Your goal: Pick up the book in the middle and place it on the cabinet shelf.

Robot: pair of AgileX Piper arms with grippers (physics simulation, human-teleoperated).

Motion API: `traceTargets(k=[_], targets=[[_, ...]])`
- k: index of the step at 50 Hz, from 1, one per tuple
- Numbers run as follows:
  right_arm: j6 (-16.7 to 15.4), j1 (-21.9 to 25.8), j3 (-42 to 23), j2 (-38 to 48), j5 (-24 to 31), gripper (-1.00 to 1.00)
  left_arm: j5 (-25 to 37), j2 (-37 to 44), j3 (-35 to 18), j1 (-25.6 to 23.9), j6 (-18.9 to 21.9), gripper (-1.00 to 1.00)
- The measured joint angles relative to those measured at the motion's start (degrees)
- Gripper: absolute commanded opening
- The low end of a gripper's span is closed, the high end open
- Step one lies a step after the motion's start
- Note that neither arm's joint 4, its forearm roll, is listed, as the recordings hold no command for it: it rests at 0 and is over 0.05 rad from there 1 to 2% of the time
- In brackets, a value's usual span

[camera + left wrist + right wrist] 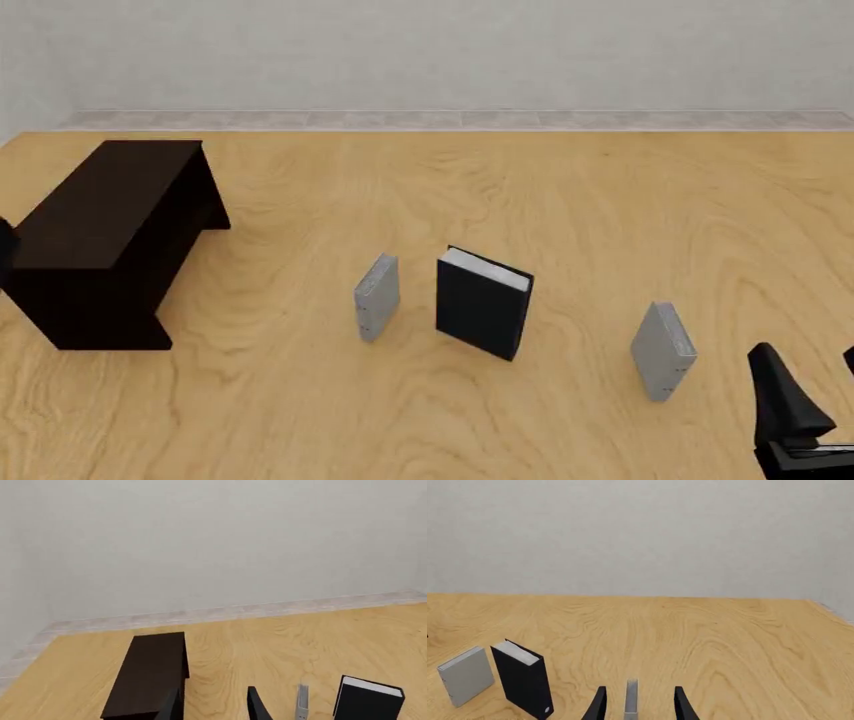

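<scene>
Your right pincer (807, 395) sits nearest, at the near right corner of the front view, its two dark fingers (598, 705) spread apart with nothing held; in its wrist view a thin grey book (631, 700) appears edge-on between them, farther out. That right grey book (663, 351) stands upright just left of the pincer. Your left pincer (212, 705) is likewise parted and empty, its fingertips showing beside the cabinet shelf (114, 235) at the far left of the wooden surface (561, 200). Between the two, the book (483, 301) stands upright near the middle, long axis vertical, white page edges up, its broad black cover turned toward the near left. A second grey book (376, 297) stands just left of it, apart.
</scene>
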Motion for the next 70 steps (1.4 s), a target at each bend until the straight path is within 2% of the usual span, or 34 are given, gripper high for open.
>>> traceTargets(k=[18, 34, 53, 70], targets=[[0.0, 0.0, 0.2, 0.0, -0.2, 1.0, 5.1, 16.2, -17.1, -10.1, 2.0, 1.0], [0.0, 0.0, 0.3, 0.0, -0.3, 1.0, 4.7, 30.1, -26.1, -18.9, 5.7, 1.0], [0.0, 0.0, 0.3, 0.0, -0.4, 1.0, 5.9, 48.7, -35.3, -29.0, 17.6, 1.0], [0.0, 0.0, 0.3, 0.0, -0.3, 1.0, 13.9, 61.3, -44.4, -36.5, 30.4, 1.0]])
